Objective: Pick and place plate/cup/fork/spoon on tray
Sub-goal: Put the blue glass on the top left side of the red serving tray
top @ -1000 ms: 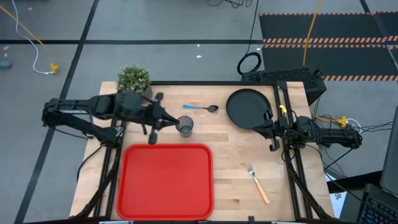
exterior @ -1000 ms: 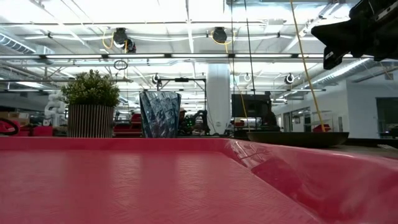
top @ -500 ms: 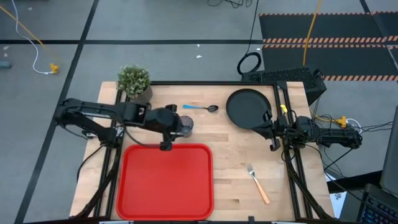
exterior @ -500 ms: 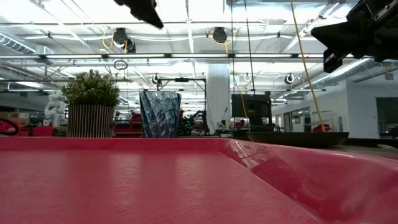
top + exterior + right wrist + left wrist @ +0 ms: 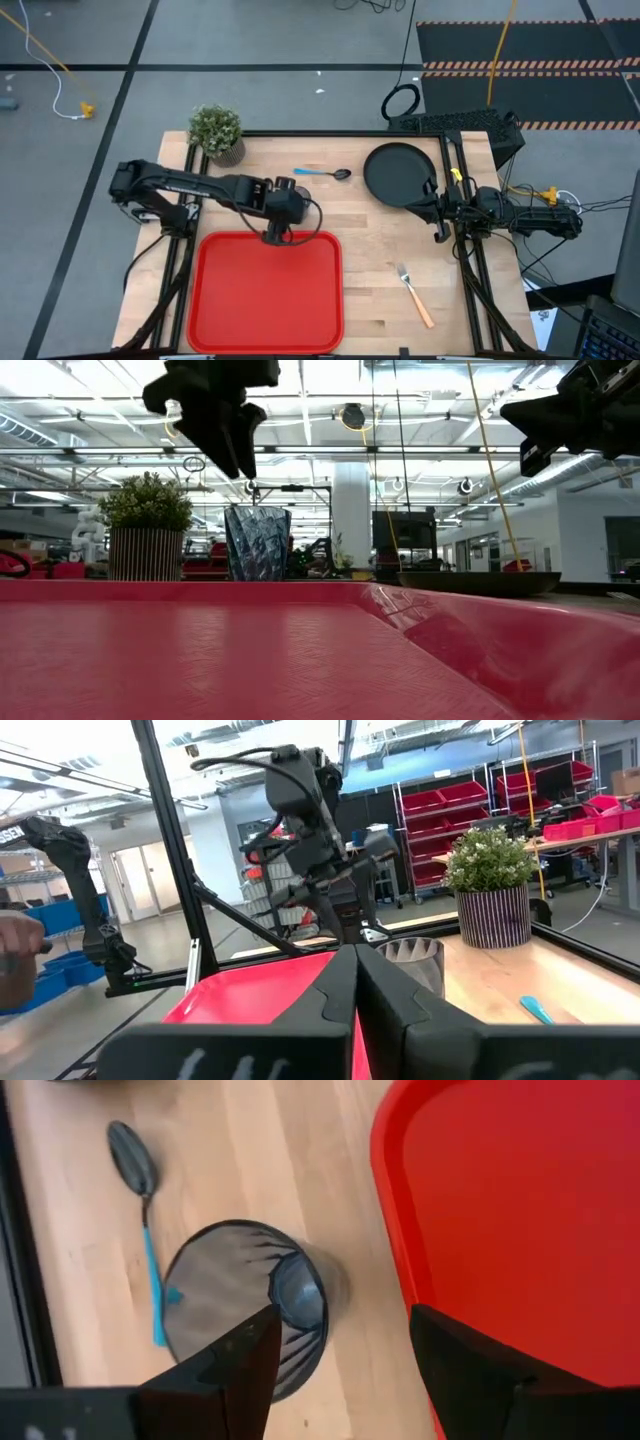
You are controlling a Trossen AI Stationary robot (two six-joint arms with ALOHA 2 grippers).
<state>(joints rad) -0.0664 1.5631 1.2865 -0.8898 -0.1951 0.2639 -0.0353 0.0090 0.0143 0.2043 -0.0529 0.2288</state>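
Observation:
The dark translucent cup (image 5: 245, 1305) stands upright on the wood table beside the red tray's (image 5: 267, 290) far rim; in the high view my left arm covers it. My left gripper (image 5: 345, 1320) hangs open above it, pointing steeply down, clear of the cup (image 5: 257, 543) in the low view. The blue-handled spoon (image 5: 325, 173) and the black plate (image 5: 400, 173) lie at the far side, and the orange-handled fork (image 5: 415, 295) lies near the right front. My right gripper (image 5: 437, 208) waits shut at the table's right edge.
A potted plant (image 5: 216, 130) stands at the table's far left corner, behind the cup. The tray (image 5: 520, 1200) holds nothing. Bare wood lies between the tray and the fork.
My left gripper has come down over the cup, tipping from nearly level to steeply downward. In the low view it has dropped into the picture above the cup. The cup has stayed put.

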